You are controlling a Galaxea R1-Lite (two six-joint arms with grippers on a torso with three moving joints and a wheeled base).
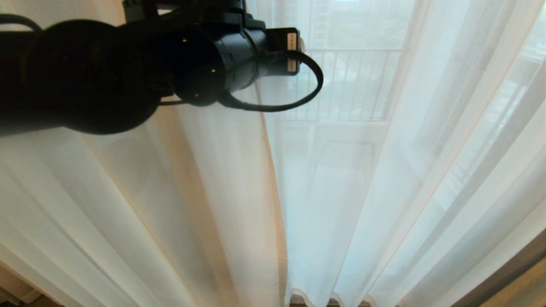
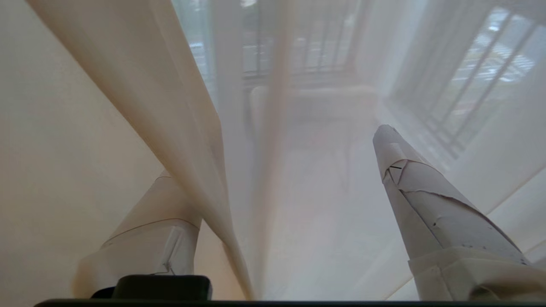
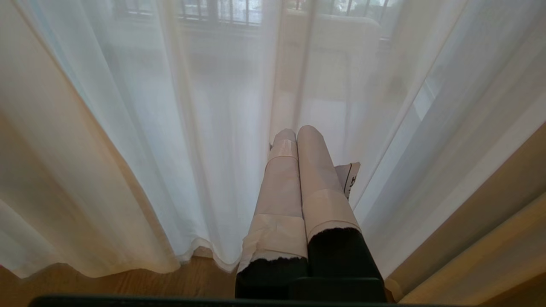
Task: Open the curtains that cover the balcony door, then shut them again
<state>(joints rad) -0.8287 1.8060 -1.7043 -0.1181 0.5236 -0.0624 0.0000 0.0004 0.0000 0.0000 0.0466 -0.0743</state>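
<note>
The sheer white curtains hang drawn together, the left panel (image 1: 149, 204) meeting the right panel (image 1: 384, 192) at a seam in the middle. The balcony door is hidden behind them; only a pale railing (image 1: 349, 85) shows through. My left arm (image 1: 204, 55) reaches high up to the seam. My left gripper (image 2: 275, 151) is open. A fold of curtain (image 2: 170, 106) runs between its fingers and veils one finger (image 2: 153, 221), while the other finger (image 2: 426, 192) stands bare. Nothing is pinched. My right gripper (image 3: 296, 132) is shut and empty, low beside the curtain hem (image 3: 200, 251).
Wooden floor (image 3: 106, 285) shows below the wavy hems. A thicker beige drape (image 3: 490, 221) hangs at the right side, seen as a dark band (image 1: 507, 268) in the head view. A black cable loop (image 1: 307, 89) hangs from the left wrist.
</note>
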